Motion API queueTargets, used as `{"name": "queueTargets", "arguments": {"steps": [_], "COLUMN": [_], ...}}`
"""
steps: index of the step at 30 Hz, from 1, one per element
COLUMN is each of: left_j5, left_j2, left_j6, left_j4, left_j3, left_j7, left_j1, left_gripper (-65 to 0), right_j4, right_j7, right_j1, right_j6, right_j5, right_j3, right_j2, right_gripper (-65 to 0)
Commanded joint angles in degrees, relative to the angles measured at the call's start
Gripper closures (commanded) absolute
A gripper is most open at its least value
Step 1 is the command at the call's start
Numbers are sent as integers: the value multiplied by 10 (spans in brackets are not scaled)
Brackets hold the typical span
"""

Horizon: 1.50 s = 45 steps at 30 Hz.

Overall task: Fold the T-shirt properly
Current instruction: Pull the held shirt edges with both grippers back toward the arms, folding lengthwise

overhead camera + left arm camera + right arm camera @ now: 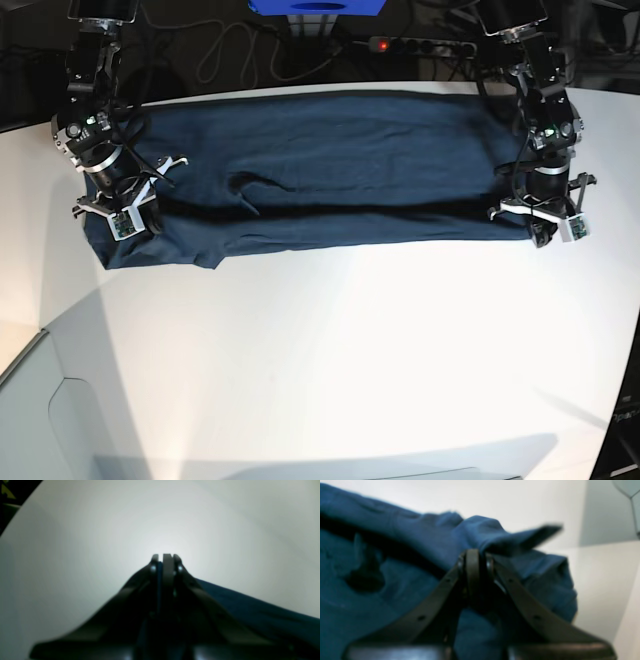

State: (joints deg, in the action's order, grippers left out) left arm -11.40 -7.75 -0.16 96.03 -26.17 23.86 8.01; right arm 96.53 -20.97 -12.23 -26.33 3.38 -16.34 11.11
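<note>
Navy T-shirt (330, 150) — pinched by both claws — wrinkled.

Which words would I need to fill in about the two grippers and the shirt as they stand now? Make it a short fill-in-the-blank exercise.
1. The T-shirt is dark ____ in colour.
2. The left gripper is pinching the shirt, and its jaws are ____, not open.
3. In the base view, the right gripper appears on the ____ side of the picture.
4. The surface of the table is ____ in colour.

Missing words: blue; closed; left; white
</note>
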Motion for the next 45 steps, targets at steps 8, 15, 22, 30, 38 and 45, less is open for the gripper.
{"name": "queueTargets", "arguments": {"steps": [8,15,22,30,38,45], "left_j5": [-27,-27,-27,-27,-28,-28], "left_j2": [-7,-9,-9,-9,-9,-14], "left_j6": [1,1,1,1,1,1], "left_j4": [4,5,15,48,40,34], "left_j3": [-2,-3,-3,-3,-3,-4], "left_j7": [-14,-14,-14,-13,-14,-14], "left_j1": [10,6,5,15,35,31], "left_gripper": [0,0,0,0,0,0], "right_j4": [10,13,14,14,23,34], "right_j7": [19,82,119,199,215,210], "right_j1": [-24,-59,-75,-108,-123,-120], "right_j6": [-3,-3,-3,-2,-2,-2], "right_j5": [-5,-5,-6,-6,-6,-6], "right_j3": [-5,-32,-32,-32,-33,-52], "right_j2": [-6,-20,-21,-22,-22,-22], "right_gripper": [0,0,0,0,0,0]}}
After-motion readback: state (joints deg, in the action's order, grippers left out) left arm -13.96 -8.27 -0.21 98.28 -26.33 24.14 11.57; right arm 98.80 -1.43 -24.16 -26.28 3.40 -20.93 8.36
